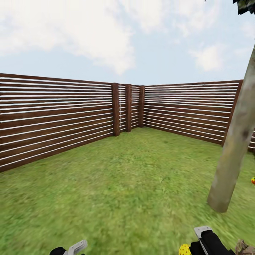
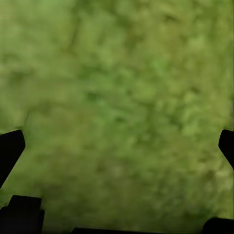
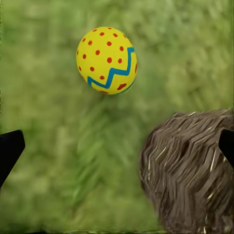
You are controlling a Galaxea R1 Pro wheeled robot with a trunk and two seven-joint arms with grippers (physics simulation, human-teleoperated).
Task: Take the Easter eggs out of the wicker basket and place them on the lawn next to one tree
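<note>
One yellow Easter egg [image 3: 107, 60] with red dots and a blue zigzag lies on the lawn [image 1: 124, 184], beyond my open right gripper [image 3: 118, 148]. Nothing sits between its fingers. The same egg [image 1: 184, 250] shows beside the right gripper [image 1: 204, 236] in the head view. The brown wicker basket [image 3: 192, 170] sits close to one right fingertip, and its edge [image 1: 244, 247] also shows in the head view. Its inside is hidden. A second egg [image 1: 253, 180] peeks in at the frame's edge, just past the tree trunk [image 1: 230, 152]. My left gripper [image 2: 118, 148] hangs open over bare grass.
A dark brown slatted fence [image 1: 56, 117] with thick posts [image 1: 115, 109] encloses the garden on the left and far sides, meeting in a corner ahead. The pale, leaning trunk rises from the grass at the right, a short way ahead of my right gripper.
</note>
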